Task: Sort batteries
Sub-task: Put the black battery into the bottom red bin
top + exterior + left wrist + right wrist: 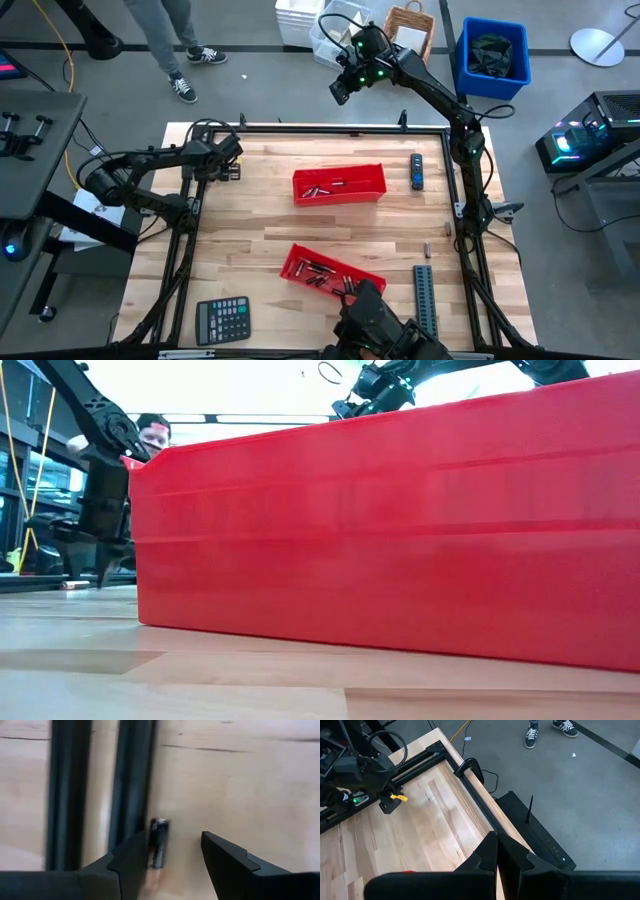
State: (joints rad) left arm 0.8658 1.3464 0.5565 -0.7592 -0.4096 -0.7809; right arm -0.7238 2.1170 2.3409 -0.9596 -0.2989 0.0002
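Observation:
My left gripper (pixel 175 865) is open, low over the table's far-left corner (pixel 225 165), beside the black frame rail (pixel 132 780). A single small dark battery (pixel 159 844) with a metallic end lies on the wood between its fingers, close to the finger on the rail side. More batteries lie in the far red tray (pixel 338 184) and the near red tray (pixel 330 270). My right gripper (pixel 497 855) is shut and empty, raised high beyond the table's far edge (pixel 345 85). My left gripper comes at the battery (pixel 159 840) from above, with a finger on either side and the battery lying along them on the table. One finger (pixel 132 862) stands right against the battery; whether it touches I cannot tell.
A black-and-blue device (pixel 417 172) lies right of the far tray, a grey ridged strip (pixel 425 300) at the near right, a calculator (pixel 222 320) at the near left. The near tray's wall (pixel 400 530) fills the low view. People's legs (pixel 175 45) stand beyond the far edge.

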